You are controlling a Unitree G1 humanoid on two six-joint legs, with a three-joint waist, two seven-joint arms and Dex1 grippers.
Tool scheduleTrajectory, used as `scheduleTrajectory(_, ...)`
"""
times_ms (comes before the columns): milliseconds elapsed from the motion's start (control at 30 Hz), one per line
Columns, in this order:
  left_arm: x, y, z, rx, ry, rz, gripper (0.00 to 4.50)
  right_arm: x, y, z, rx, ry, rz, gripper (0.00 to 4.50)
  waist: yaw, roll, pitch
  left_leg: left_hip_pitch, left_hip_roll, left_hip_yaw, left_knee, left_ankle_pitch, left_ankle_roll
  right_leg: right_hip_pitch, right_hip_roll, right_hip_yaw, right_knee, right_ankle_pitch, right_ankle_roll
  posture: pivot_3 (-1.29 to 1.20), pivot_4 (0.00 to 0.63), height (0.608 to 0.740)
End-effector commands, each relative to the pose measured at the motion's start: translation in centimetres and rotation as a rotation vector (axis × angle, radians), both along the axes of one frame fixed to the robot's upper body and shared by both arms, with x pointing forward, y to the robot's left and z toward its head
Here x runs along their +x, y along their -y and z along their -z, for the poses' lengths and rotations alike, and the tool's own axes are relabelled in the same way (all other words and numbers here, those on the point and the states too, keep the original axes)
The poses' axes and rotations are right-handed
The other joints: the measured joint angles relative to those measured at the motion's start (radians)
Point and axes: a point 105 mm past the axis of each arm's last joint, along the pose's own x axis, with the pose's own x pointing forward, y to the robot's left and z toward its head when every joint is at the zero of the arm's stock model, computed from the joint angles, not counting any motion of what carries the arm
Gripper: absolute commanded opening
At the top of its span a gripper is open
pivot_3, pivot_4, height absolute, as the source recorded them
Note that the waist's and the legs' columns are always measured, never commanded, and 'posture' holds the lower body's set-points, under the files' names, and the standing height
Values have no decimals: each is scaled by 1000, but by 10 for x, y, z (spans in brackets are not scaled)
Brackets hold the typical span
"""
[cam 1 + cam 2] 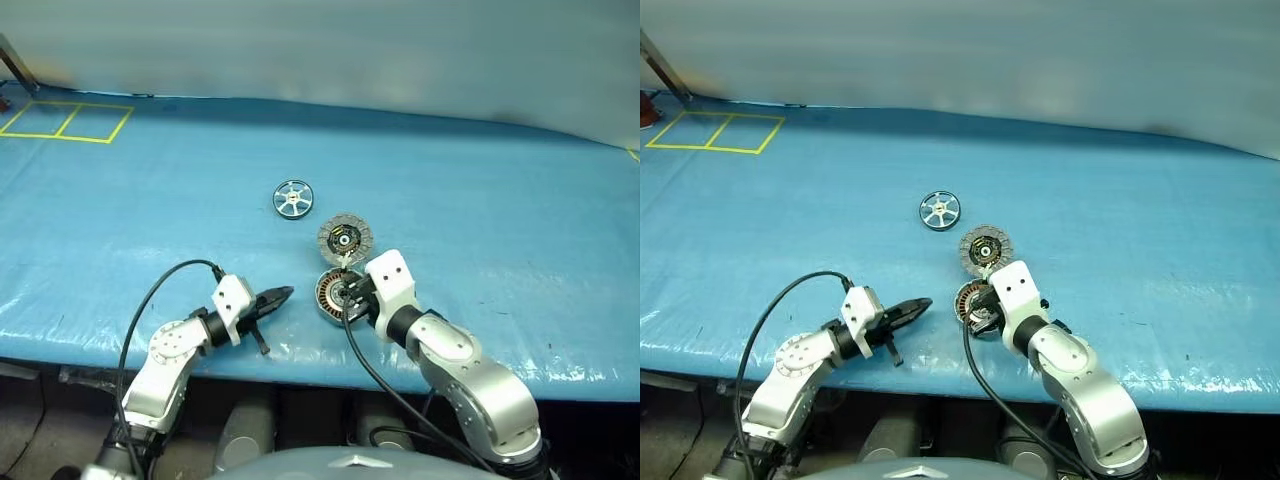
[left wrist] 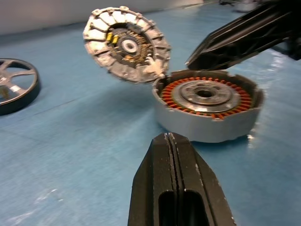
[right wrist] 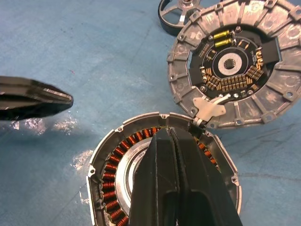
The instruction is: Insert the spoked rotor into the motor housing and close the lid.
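You are before insertion: both end effectors, left end effector (image 1: 283, 294) and right end effector (image 3: 175, 141), are closed and empty. The spoked rotor (image 1: 293, 198) lies at 11 o'clock from the motor housing (image 2: 207, 103), lid (image 1: 345, 240) open. Next, fetch the rotor.

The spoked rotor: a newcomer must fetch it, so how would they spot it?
On the blue table cover, look beyond the open motor housing and its flipped-back lid. The spoked rotor lies alone, a flat silver wheel with open spokes, no copper windings.
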Motion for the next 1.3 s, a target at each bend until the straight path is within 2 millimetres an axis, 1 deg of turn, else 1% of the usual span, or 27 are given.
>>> scheduleTrajectory(33, 26, -24, -8, 76, -17, -142, 0, -2, 10, -10, 6, 49, 16, 31, 0, 0, 0, 0, 0, 0, 0, 0, 0, 0, 0, 0, 0, 0, 0, 0, 150, 740)
scheduleTrajectory(133, 38, -32, -12, 124, -50, -156, 0, -4, 16, -11, 11, 57, 34, 31, -1, 0, 0, 0, 0, 0, 0, 0, 0, 0, 2, 1, 0, 1, 1, 0, 150, 740)
scheduleTrajectory(267, 54, -28, -22, 164, -81, -107, 0, -5, 21, -14, 33, 83, 52, 31, 0, 0, 0, 0, 0, 0, 0, 0, 0, 0, 3, 2, 0, 1, 2, 0, 150, 740)
scheduleTrajectory(300, 58, -27, -25, 180, -80, -92, 175, -5, 22, -14, 42, 85, 58, 6, 0, 0, 0, 0, 0, 0, 0, 0, 0, 1, 4, 3, 0, 1, 2, 0, 150, 740)
scheduleTrajectory(367, 68, -23, -32, 209, -59, -63, 590, -5, 24, -12, 46, 86, 68, 0, 0, -1, 0, 0, 0, 0, 0, 0, 0, 1, 4, 3, 0, 1, 2, 0, 150, 740)
scheduleTrajectory(433, 79, -20, -41, 233, -23, -45, 1215, -6, 26, -9, 49, 84, 80, 0, 0, -1, 0, 0, 0, 0, 0, 0, 0, 1, 4, 4, 0, 2, 3, 0, 150, 740)
scheduleTrajectory(533, 94, -19, -53, 267, 28, -29, 2263, -8, 28, -7, 52, 81, 92, 0, -1, -1, 0, 0, 0, 1, 1, 0, 0, 1, 4, 4, 0, 2, 4, 0, 150, 740)
scheduleTrajectory(633, 109, -19, -62, 328, 88, -27, 3240, -9, 29, -6, 53, 80, 99, 0, 0, -1, 0, 0, 0, 1, 0, 0, 0, 6, 5, 4, 0, 3, 5, 0, 150, 740)
scheduleTrajectory(767, 128, -22, -71, 414, 162, -22, 3240, -9, 29, -6, 61, 84, 110, 0, 0, -1, 0, 0, 0, 0, 0, 0, 0, 6, 7, 4, 0, 3, 6, 0, 150, 740)
scheduleTrajectory(900, 143, -16, -79, 479, 215, 31, 3240, -10, 28, -5, 69, 87, 111, 0, 0, -1, 1, 0, -1, 0, 0, 0, 0, 6, 7, 4, 0, 4, 7, 0, 150, 740)
scheduleTrajectory(1067, 151, -10, -81, 580, 262, 110, 3240, -11, 27, -5, 88, 96, 110, 0, 1, -2, 1, -1, -2, 1, 1, 0, 0, 6, 7, 4, -1, 5, 9, 0, 150, 740)
scheduleTrajectory(1300, 155, -5, -70, 678, 235, 176, 3240, -16, 20, -7, 127, 150, 81, 0, -1, -3, 2, -2, -2, 1, 1, 0, 0, 5, 8, 4, -1, 6, 9, 0, 150, 740)
